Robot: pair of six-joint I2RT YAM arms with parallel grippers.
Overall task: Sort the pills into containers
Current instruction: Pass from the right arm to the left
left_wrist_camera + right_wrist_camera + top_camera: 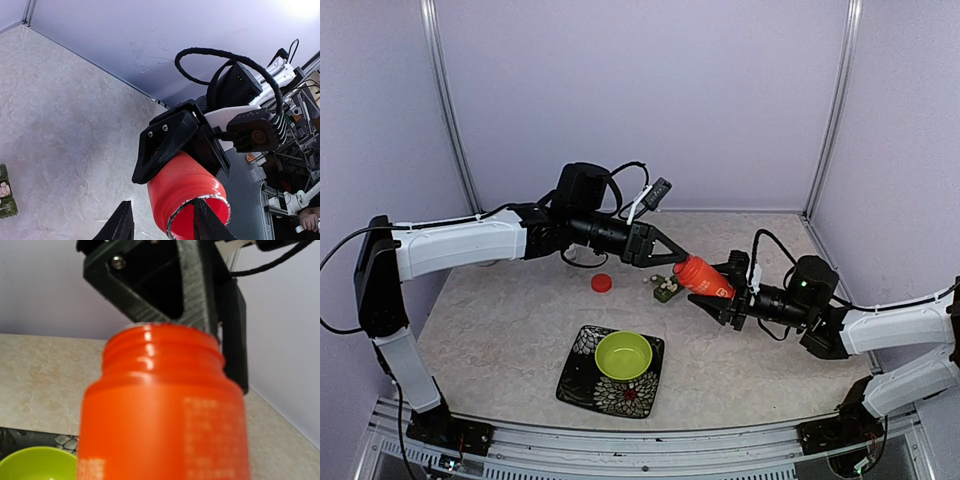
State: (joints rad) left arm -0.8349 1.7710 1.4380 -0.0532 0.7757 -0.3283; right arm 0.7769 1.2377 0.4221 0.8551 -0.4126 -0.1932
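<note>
From above, the right jaws are clamped on an orange bottle (705,278), held tipped sideways above the tabletop (500,330) with its open mouth pointing left. The left jaws stand apart right at that mouth. The dark green pillbox (666,290) sits on the tabletop close under the bottle's mouth, with a red cap (602,283) lying to its left. Nearer the arms, a lime-green bowl (624,355) rests on a dark patterned plate (582,385).

In the left wrist view, the fingers (121,225) are spread. One crosses the bottle's open rim, and the other is beside the bottle, clear of it. The pillbox shows at the left edge.

In the right wrist view, the blurred bottle fills the frame. The left jaws are behind its mouth, and the bowl is at the bottom left.
</note>
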